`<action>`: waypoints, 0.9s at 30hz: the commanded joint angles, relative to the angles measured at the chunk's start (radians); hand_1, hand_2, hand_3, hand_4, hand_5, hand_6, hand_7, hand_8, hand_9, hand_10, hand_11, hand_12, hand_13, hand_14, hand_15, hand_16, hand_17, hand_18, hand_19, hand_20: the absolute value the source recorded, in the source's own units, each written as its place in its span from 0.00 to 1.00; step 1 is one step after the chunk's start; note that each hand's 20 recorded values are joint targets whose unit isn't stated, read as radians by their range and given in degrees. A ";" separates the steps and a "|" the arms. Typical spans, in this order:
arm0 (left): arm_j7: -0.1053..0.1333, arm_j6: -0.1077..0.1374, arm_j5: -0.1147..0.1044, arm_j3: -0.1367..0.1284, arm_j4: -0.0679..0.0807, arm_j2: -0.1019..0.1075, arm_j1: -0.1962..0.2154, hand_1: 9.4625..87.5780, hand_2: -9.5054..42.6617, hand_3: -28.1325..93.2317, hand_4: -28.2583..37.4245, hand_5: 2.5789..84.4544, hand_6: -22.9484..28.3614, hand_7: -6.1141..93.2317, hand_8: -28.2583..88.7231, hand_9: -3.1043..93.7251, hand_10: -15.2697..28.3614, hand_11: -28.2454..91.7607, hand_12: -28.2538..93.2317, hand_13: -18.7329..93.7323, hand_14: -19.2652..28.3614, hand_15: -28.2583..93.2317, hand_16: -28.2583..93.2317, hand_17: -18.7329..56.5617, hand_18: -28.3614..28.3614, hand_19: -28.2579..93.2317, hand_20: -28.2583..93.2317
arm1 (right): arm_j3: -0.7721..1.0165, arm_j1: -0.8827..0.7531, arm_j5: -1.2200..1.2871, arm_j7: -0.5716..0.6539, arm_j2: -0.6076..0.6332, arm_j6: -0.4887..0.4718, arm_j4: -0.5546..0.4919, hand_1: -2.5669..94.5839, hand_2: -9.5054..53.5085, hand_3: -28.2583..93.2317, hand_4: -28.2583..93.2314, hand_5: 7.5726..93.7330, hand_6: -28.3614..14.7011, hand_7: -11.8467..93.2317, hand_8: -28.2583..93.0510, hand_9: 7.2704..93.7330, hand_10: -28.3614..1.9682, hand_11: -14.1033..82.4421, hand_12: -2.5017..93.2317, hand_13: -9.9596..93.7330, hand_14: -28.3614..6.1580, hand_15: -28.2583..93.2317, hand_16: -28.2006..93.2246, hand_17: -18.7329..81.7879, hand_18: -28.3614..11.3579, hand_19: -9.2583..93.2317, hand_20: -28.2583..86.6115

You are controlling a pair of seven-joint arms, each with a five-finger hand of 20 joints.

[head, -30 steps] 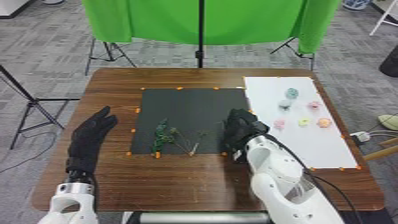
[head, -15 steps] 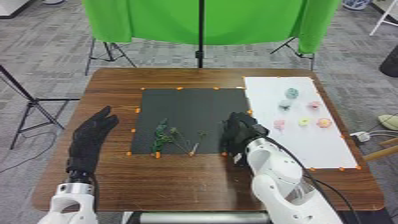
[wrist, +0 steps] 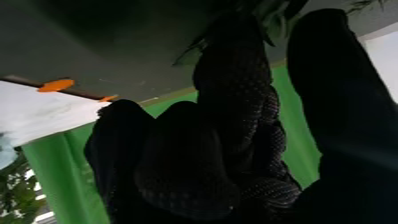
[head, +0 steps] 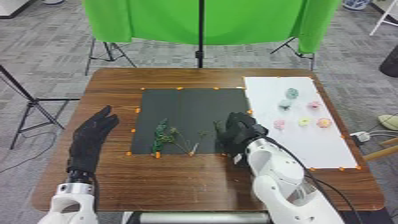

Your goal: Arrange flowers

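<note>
waiting side, head view: the left hand [head: 91, 137] lies over the table's left part, open, its fingers straight and pointing away from the robot.
working side, head view: the right hand [head: 243, 131] is at the near right corner of the dark mat [head: 191, 107], with a green sprig [head: 218, 125] just beside it; i cannot tell whether the hand is open, closed or gripping that sprig.
greenery, head view: a dark leafy bunch [head: 161, 135] and thin stems [head: 183, 143] lie together on the mat's near left part.
flower heads, head view: on the white board [head: 311, 150], two bluish blooms [head: 292, 93] are farthest back, with two pink ones [head: 314, 105], a yellow one [head: 303, 121] and a peach one [head: 323, 123] near them.
table, head view: the brown wood [head: 169, 185] runs around mat and board.
close up, right wrist view: slender leaves [wrist: 274, 22] show right beside the right hand [wrist: 209, 175], with the green cloth [wrist: 71, 175] behind.
</note>
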 commanded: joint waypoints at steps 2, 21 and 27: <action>-0.005 -0.011 0.007 -0.003 0.006 -0.011 0.009 0.18 0.02 0.80 0.16 0.53 0.50 0.15 0.20 0.49 0.64 0.35 0.34 0.48 0.74 0.31 0.26 0.35 0.71 0.25 0.40 | 0.036 0.014 -0.011 -0.004 -0.007 0.014 -0.038 0.48 0.00 0.66 0.18 0.83 0.60 0.46 0.35 0.96 0.61 0.66 0.29 1.00 0.78 0.80 0.46 0.91 0.49 1.00 0.78; -0.003 -0.012 0.007 -0.001 0.004 -0.010 0.010 0.18 0.03 0.79 0.16 0.53 0.50 0.15 0.20 0.49 0.64 0.35 0.34 0.48 0.74 0.31 0.26 0.35 0.71 0.25 0.40 | 0.251 0.070 -0.098 0.123 0.058 -0.177 -0.028 0.39 0.00 0.71 0.17 0.67 0.63 0.25 0.19 0.83 0.40 0.38 0.28 0.92 0.65 0.71 0.50 0.79 0.42 1.00 0.71; -0.006 -0.009 0.006 -0.004 0.003 -0.009 0.011 0.18 0.03 0.79 0.16 0.53 0.50 0.15 0.20 0.49 0.64 0.35 0.34 0.48 0.74 0.31 0.26 0.35 0.71 0.25 0.40 | 0.280 0.038 -0.142 0.125 0.051 -0.195 0.020 0.40 0.00 0.70 0.17 0.66 0.63 0.24 0.18 0.82 0.39 0.37 0.29 0.92 0.66 0.71 0.50 0.80 0.43 1.00 0.70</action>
